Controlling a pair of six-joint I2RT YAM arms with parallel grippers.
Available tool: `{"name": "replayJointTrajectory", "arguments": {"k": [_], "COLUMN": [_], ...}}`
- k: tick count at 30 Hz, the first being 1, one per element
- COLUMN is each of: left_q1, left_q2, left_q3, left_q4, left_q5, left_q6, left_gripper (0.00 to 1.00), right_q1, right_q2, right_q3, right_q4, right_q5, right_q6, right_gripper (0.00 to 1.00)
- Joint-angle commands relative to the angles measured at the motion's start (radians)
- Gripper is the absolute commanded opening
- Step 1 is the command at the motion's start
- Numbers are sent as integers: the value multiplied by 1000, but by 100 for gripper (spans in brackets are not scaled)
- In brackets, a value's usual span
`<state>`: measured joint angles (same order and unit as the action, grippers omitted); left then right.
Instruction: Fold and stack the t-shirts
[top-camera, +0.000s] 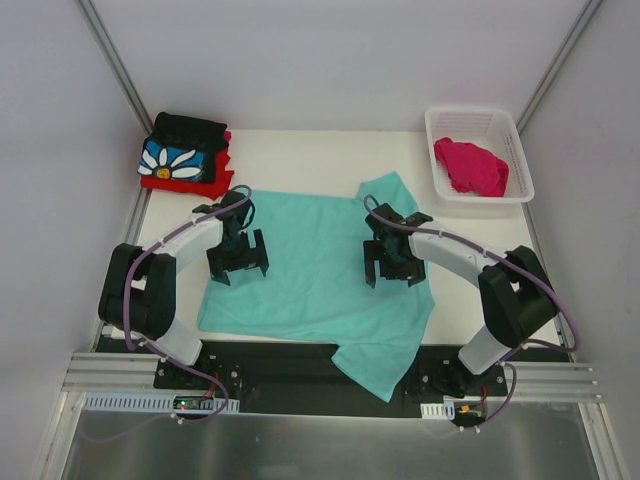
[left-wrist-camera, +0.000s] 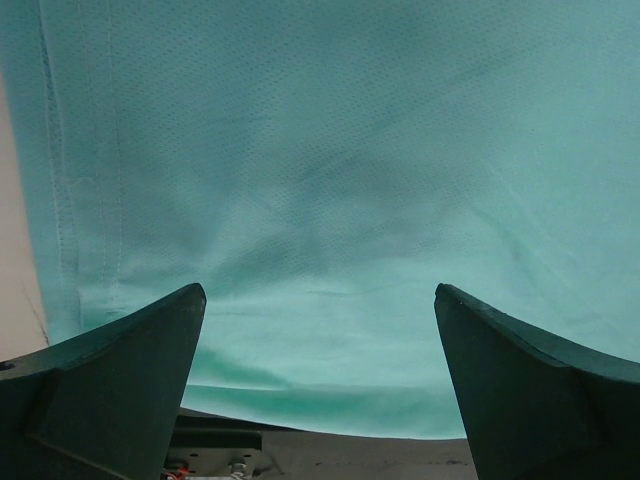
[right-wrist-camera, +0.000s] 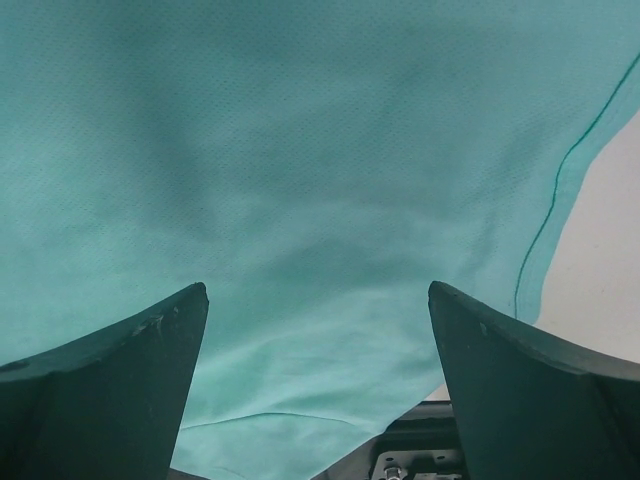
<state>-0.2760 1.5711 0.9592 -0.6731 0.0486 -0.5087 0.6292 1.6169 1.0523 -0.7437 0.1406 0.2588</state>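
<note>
Both jaws stand wide apart with nothing between them: the left gripper (top-camera: 240, 268) and the right gripper (top-camera: 390, 272) hover over the mint-teal t-shirt (top-camera: 310, 265), which lies spread flat across the table (top-camera: 300, 150), one sleeve drooping over the near edge. The shirt is laid out this way, I judge, so that its sides can be pinched and folded inward, and the grippers hang one over each half, placed for a paired grasp. In each wrist view the cloth fills the gap beneath the fingertips, seemingly just clear of them, with a stitched edge running along its outer side. At the far left corner the black daisy t-shirt (top-camera: 180, 150) sits folded on the red t-shirt (top-camera: 160, 183), a stack already begun. The magenta-pink t-shirt (top-camera: 470, 165) lies crumpled in the white basket (top-camera: 478, 113).
</note>
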Motion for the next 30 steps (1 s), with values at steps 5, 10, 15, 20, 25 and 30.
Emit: {"name": "replayJointTrajectory", "arguments": {"k": [5,10,15,20,25,30], "left_q1": [-23,-34,-34,-35,-34,-34], "left_q2": [-8,19,67,116,164,210], "left_q3": [-36,-39,-16,1,32,88], "left_q4": [33,38,38,41,49,53], "left_q5": [20,-10,-32,-33,-35,-44], "left_q6": [-24,-31,-27,-24,-21,-24], "left_gripper": [99,99,99,99,99,99], "right_q1": [30,40,38,38,29,-11], "right_q2": [11,38,83,132,169,201], "right_q3": [-40,-48,-28,-2,37,100], "right_q4": [52,70,82,90,92,78], "right_q5": [-24,-22,-24,-24,-26,-27], "right_q6": [65,69,66,60,46,7], "right_gripper": [96,96,96,96,96,96]}}
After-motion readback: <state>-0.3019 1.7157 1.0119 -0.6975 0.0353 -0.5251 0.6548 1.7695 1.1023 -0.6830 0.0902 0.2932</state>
